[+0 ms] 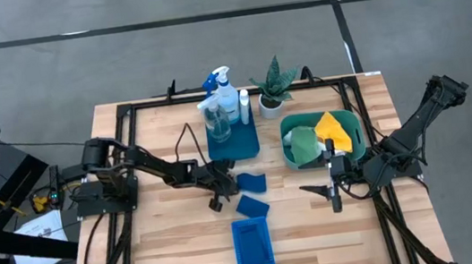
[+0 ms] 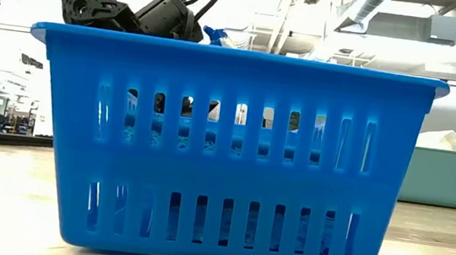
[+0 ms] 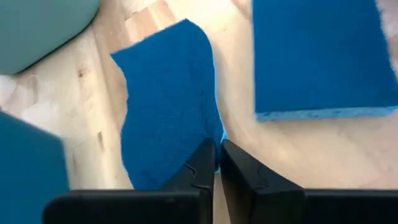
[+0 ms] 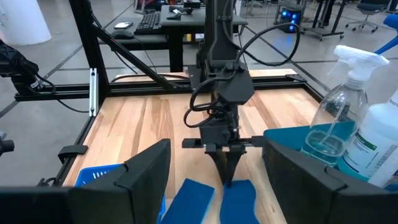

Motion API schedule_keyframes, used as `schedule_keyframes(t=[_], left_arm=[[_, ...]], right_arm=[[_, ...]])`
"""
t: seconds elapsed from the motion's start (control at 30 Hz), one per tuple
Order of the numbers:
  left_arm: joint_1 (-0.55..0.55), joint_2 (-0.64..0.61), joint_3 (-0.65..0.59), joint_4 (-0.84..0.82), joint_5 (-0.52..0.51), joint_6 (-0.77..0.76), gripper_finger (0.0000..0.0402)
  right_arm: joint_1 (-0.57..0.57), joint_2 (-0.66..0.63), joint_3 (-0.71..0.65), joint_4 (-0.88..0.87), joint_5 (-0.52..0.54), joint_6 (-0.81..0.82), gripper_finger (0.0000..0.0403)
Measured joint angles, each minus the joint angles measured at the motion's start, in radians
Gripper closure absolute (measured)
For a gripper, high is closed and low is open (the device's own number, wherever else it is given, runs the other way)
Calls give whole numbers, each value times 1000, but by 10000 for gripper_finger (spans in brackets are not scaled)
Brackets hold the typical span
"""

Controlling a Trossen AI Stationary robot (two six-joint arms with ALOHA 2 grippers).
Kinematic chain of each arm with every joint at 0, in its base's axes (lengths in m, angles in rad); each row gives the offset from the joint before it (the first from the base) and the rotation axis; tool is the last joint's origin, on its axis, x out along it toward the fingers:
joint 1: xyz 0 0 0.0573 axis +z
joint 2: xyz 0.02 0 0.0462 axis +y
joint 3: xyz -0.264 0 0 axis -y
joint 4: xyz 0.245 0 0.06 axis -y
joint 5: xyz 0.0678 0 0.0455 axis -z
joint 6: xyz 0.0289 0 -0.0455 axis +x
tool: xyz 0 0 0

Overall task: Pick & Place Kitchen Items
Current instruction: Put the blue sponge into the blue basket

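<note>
Two blue square sponges lie on the wood mid-table: a far one and a near one. My left gripper reaches in from the table's left and is shut on the far sponge; the near sponge lies apart from it. My right gripper hovers open near the teal tub's near side, holding nothing. The spray bottle and the white bottle stand on a blue tray. Green and yellow cloths lie in the teal tub. My left gripper pinches the far sponge's edge between its two fingertips. The fingers slant downward from the table's left. The sponge looks bowed beside the fingers, and the rest of it lies on the wood.
A blue slotted basket stands at the near centre and fills the low view. A small potted plant stands at the far edge beside the tray. A black frame runs round the tabletop.
</note>
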Motion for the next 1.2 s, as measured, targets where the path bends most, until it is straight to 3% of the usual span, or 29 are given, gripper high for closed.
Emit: schedule_keyframes(t=[0.27, 0.67, 1.2], left_arm=[[-25, -142, -2, -96, -7, 24, 398], [-181, -314, -17, -164, 41, 168, 399], [-213, -350, -37, -53, 472, 242, 400]], right_arm=[[0, 0, 0, -6, 0, 0, 154], [0, 0, 0, -3, 0, 0, 154], [0, 0, 0, 5, 1, -2, 154]])
